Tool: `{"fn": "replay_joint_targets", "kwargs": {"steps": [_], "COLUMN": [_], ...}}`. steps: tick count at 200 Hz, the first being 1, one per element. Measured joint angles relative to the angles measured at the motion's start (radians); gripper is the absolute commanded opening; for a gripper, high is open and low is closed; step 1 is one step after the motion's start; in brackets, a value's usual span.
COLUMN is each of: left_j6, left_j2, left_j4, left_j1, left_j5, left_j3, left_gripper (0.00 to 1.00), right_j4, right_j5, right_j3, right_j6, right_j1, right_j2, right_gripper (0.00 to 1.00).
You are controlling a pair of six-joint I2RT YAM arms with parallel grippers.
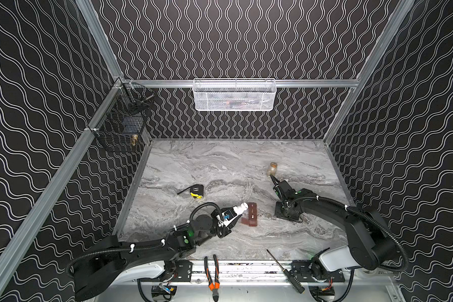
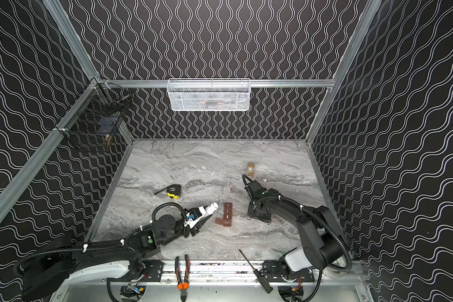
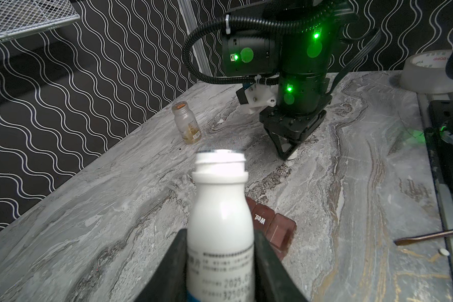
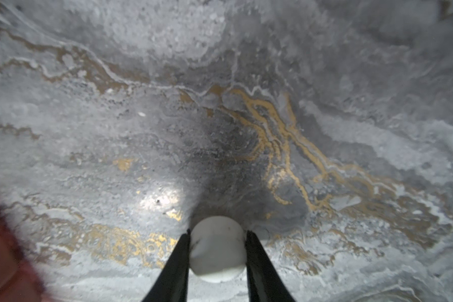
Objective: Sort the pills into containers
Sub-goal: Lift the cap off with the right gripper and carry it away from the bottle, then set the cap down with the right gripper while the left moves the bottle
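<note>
The containers (image 1: 251,215) (image 2: 226,214) are a reddish-brown strip of joined compartments lying mid-table, with a flap sticking out at the near end. In the left wrist view the containers (image 3: 275,227) carry the mark "Wed." My left gripper (image 1: 232,217) (image 3: 220,235) is shut on a white pill bottle (image 1: 241,208) (image 3: 220,209). The bottle is uncapped and tilted, its mouth just left of the strip. My right gripper (image 1: 288,217) (image 4: 217,235) points down at the table right of the strip, shut on a white cap (image 4: 217,251) (image 3: 292,156). One small white pill (image 3: 443,252) lies near the front edge.
An amber glass bottle (image 1: 272,168) stands behind the right arm. A tape measure (image 1: 196,191) lies left of centre. Pliers (image 1: 212,274) and a screwdriver (image 1: 285,272) rest at the front rail. A tape roll (image 3: 426,70) sits by the right arm's base. A white basket (image 1: 234,94) and a black basket (image 1: 120,125) hang on the walls.
</note>
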Motion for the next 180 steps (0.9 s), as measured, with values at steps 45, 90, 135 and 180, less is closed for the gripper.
{"fn": "replay_joint_targets", "kwargs": {"steps": [45,90,135,180], "left_j6": [0.0,-0.001,-0.019,-0.111], "left_j2": [-0.011,-0.049,-0.087,-0.076], "left_j4": [-0.014,-0.068,-0.176,-0.413], "left_j1": [-0.005,-0.013,-0.023,-0.039], "left_j5": [0.0,0.0,0.002,0.008], "left_j3": [0.0,0.01,0.056,0.216], "left_gripper": [0.0,0.0,0.0,0.0], "right_j4": [0.004,-0.003,-0.052,-0.106], "right_j5": [0.0,0.0,-0.002,-0.018], "right_j3": [-0.004,0.008,0.068,0.174], "right_j6": [0.003,0.003,0.002,0.001], "right_j1": [-0.001,-0.001,-0.001,-0.015], "right_j2": [0.003,-0.004,-0.063,-0.178], "right_gripper": [0.43,0.54,0.61,0.63]}}
